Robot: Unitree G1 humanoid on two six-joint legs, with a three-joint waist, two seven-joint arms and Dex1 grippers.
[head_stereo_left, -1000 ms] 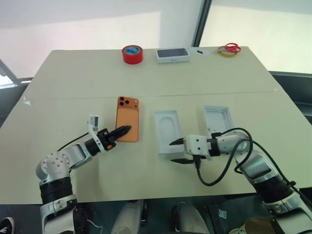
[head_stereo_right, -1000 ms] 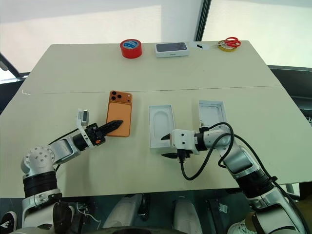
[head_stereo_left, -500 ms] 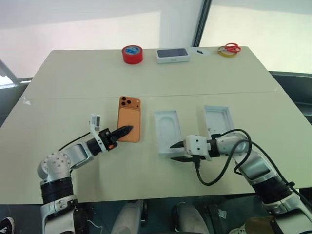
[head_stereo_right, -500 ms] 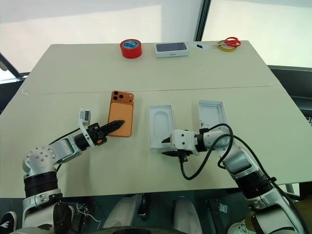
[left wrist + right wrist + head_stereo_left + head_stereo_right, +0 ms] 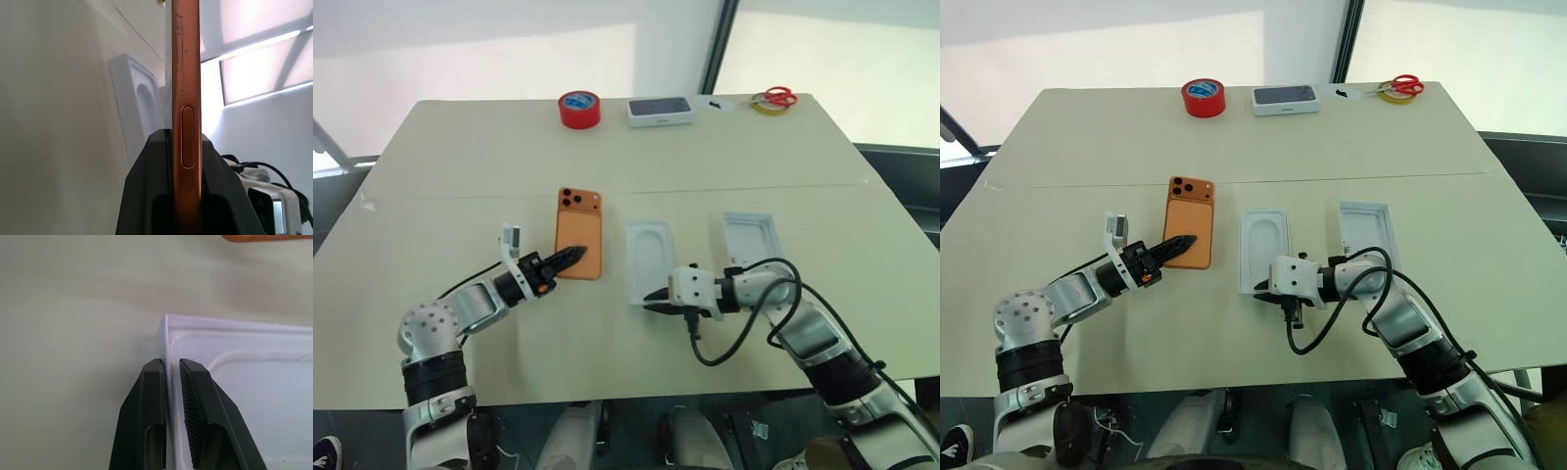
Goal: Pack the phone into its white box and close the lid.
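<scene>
Since the frame 1 second back, the right gripper (image 5: 653, 299) has been sliding toward the left arm and narrowing its 2 black fingers from a wide spread to a thin gap. The phone (image 5: 579, 235) has also been shifting slightly toward the middle of the table (image 5: 489, 147).

We are now seeing the left gripper (image 5: 570, 257) clamping the phone at its left edge. In the left wrist view, the orange side rail with its long button is running straight up between the 2 fingers (image 5: 146, 196), which are pressing on it from both sides. The phone is lying back-up, with its 3 lenses at the far corner. It is sitting just beside the white tray (image 5: 649, 250), the 2 apart.

The right gripper is reaching the near left corner of that tray, which has an oval recess. In the right wrist view, its fingers (image 5: 149, 401) are straddling the thin side wall, 1 outside and 1 inside, nearly closed on it.

The lid (image 5: 751, 235) is lying open side up near the tray, on the right arm's side, untouched. At the far edge a red tape roll (image 5: 578, 108), a sealed box (image 5: 660, 111) and scissors (image 5: 775, 97) are resting well apart from both arms.
</scene>
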